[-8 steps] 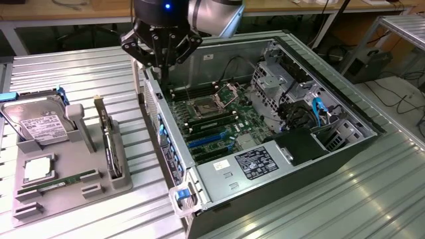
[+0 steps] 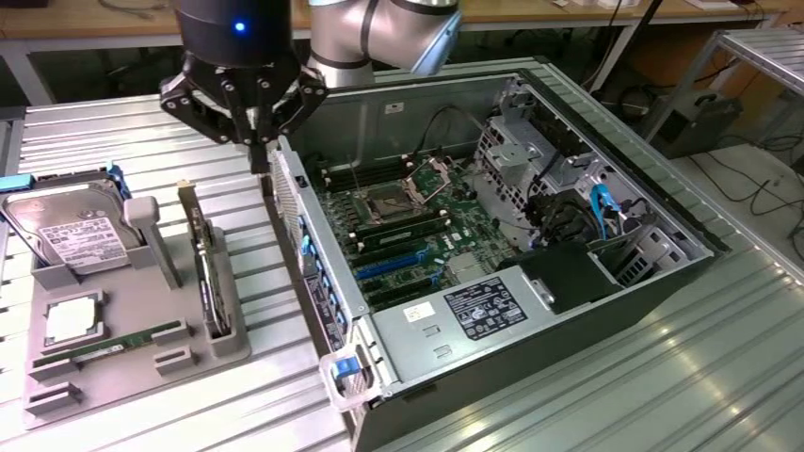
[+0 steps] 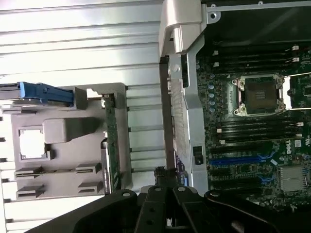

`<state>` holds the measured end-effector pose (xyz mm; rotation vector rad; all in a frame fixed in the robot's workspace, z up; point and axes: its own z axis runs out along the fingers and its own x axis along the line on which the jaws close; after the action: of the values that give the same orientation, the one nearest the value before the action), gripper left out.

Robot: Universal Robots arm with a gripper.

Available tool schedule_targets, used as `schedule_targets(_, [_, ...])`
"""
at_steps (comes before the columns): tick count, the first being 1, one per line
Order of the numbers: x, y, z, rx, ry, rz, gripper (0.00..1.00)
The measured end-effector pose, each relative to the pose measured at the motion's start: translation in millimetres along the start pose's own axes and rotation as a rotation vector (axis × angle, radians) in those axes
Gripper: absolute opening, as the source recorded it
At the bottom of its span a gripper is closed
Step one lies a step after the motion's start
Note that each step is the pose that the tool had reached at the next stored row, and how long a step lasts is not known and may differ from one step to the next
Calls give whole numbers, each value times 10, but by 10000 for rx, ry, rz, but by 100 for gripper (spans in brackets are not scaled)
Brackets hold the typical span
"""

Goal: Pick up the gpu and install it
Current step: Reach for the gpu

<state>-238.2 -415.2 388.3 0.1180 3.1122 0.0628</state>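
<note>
One arm hangs over the desk [image 2: 603,395], its hand [image 2: 259,155] poised above the gap between the grey tray [image 2: 126,377] and the rear wall of the open case [image 2: 653,207]. The fingers are drawn together to a narrow point and grip nothing.

In the exterior view the gpu [image 2: 203,254] sits at about 7 o'clock from the hand, near it but apart. It stands on edge in a slot along the tray's side nearest the case, with its silver bracket end towards the hand. The wrist view shows the card edge-on, upright in the same slot, with bare ribbed desk between it and the case wall.

Other parts share the tray. A hard drive [image 2: 75,235] with a white label leans in its holder at 9 o'clock from the gpu. A square chip [image 2: 73,320] lies at 8 o'clock from the gpu, and a slim green RAM stick [image 2: 113,344] lies just below that chip.

At 3 o'clock from the gpu the case lies on its side with the motherboard [image 2: 402,226] exposed. The processor socket [image 2: 383,202] is near the board's middle, and blue slots [image 2: 390,264] run at 6 o'clock from the socket. A labelled power supply [image 2: 472,311] fills the case corner at 5 o'clock from the socket
</note>
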Motion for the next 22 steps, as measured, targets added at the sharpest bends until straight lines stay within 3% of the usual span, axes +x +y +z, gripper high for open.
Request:
schedule_targets(12, [713,-62,182,149,-15,-3,11])
schedule_targets(22, [713,-63,182,162,-12,-5,11])
